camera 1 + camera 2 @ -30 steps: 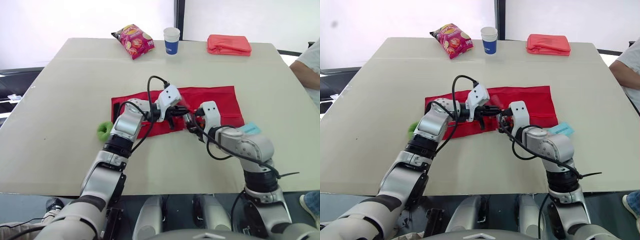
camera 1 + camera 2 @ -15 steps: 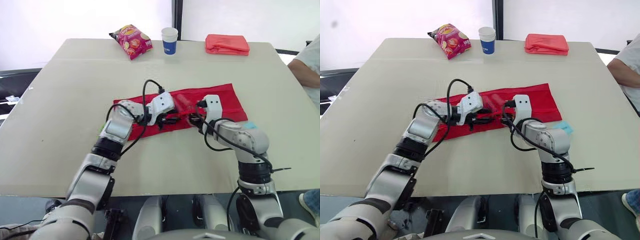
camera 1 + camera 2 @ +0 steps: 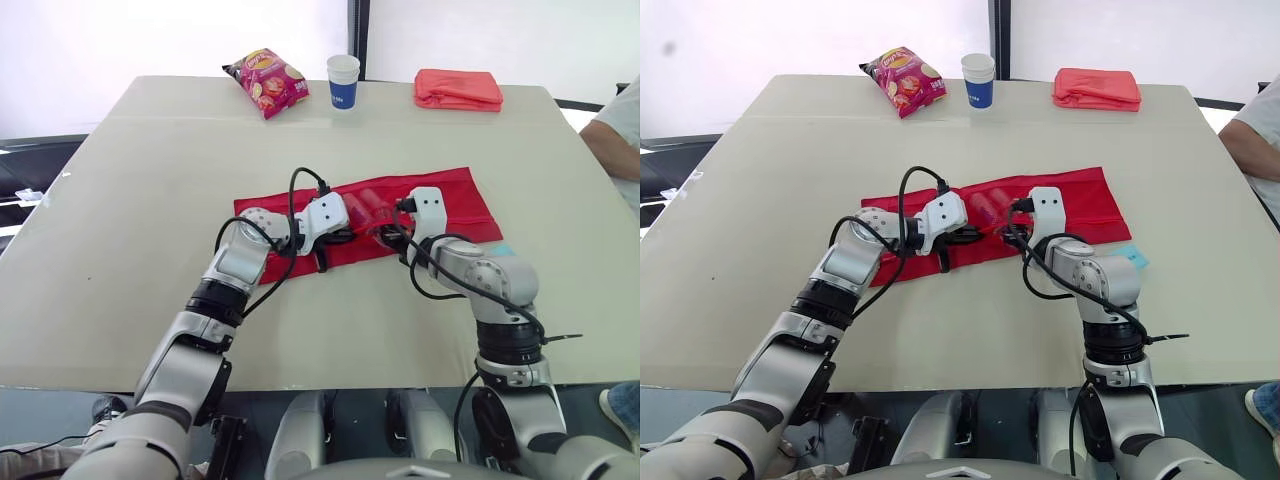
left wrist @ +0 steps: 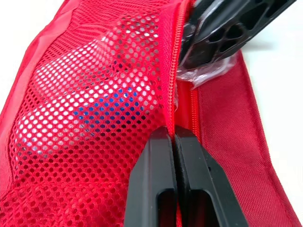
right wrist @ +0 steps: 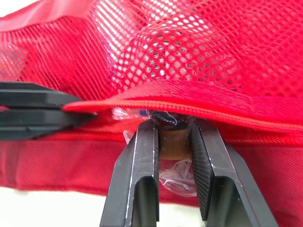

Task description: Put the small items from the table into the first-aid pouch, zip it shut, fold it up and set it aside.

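Left gripper (image 4: 174, 136) pinches the pouch (image 3: 457, 192), stretched left-to-right; right gripper (image 5: 173, 126) clamps wrapped item (image 5: 173, 144).

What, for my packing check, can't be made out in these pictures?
Inside the pouch, left wrist view: mesh veils the contents; white and blue shapes only.
The wrapped item in the right gripper, right wrist view: plastic and the pouch flap cover most.
The light blue item, eye views: right arm hides most.
The person: cut off by the edge.

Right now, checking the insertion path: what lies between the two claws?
The lifted mesh edge of the pouch. In the right wrist view, the left claw pinches it and it arches over the wrapped brown item in the right claw.
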Available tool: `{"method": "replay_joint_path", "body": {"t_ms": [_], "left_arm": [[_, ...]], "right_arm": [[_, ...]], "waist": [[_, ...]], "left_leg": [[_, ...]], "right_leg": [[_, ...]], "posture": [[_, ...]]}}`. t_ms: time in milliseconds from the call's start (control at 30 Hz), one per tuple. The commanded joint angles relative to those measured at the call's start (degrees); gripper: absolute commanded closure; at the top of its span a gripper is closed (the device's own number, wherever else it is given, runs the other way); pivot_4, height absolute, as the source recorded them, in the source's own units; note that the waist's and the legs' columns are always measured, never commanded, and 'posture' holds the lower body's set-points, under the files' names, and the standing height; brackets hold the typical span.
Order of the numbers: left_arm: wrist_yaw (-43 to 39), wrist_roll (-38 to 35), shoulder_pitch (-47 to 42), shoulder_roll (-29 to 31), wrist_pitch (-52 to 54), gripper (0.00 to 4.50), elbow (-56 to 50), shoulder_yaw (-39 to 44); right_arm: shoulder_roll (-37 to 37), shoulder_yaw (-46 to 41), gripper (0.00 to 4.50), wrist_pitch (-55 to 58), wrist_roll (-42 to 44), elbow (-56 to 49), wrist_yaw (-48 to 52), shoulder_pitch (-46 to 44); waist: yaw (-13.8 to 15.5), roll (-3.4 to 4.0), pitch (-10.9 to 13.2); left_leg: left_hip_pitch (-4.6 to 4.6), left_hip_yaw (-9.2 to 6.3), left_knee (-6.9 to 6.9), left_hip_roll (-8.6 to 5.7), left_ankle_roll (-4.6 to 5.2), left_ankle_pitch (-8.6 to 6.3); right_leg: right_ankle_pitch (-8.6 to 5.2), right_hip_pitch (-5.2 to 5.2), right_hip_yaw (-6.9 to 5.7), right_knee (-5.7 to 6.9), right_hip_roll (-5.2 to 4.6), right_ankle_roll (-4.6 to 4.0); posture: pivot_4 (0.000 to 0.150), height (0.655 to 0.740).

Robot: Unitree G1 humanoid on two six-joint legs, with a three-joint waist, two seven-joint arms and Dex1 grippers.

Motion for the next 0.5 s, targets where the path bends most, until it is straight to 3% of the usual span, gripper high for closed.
{"method": "replay_joint_path", "body": {"t_ms": [33,200,367,500], "left_arm": [[-0.8,-1.1,-0.1,-0.6,0.7,4.5,-2.2,-0.1],[-3.1,-2.8,0.9,-1.0,1.2,4.5,-4.3,-0.6],[-5.6,-3.5,1.7,-0.9,0.5,4.5,-5.8,-1.3],[-5.4,-3.4,1.1,-0.8,0.2,4.5,-4.8,-0.8]], "right_arm": [[1.1,-2.9,4.12,1.8,1.2,-6.5,-1.0,0.5],[3.2,-5.3,4.12,2.3,-0.9,-7.0,-4.4,1.4],[-1.2,2.7,4.12,2.7,1.2,-2.0,5.1,-1.1],[-1.5,1.9,4.12,2.6,1.4,-4.0,6.0,-0.8]], "waist": [[0.0,0.0,0.0],[0.0,0.0,0.0],[-0.2,0.01,0.0],[-0.2,0.01,0.0]], "left_leg": [[0.0,-0.01,0.0,0.0,0.0,0.0],[0.0,-0.01,0.0,0.01,0.0,0.0],[0.03,0.02,0.0,0.01,0.0,0.0],[0.03,-0.03,-0.02,0.02,0.0,0.0]], "right_leg": [[0.0,0.0,0.0,0.0,0.0,0.0],[0.0,0.0,0.0,0.0,0.0,0.0],[0.0,0.0,0.0,0.0,0.0,0.0],[-0.01,0.0,0.0,0.0,0.03,-0.01]], "posture": [[0.15,0.74],[0.15,0.74],[0.15,0.74],[0.15,0.74]]}}
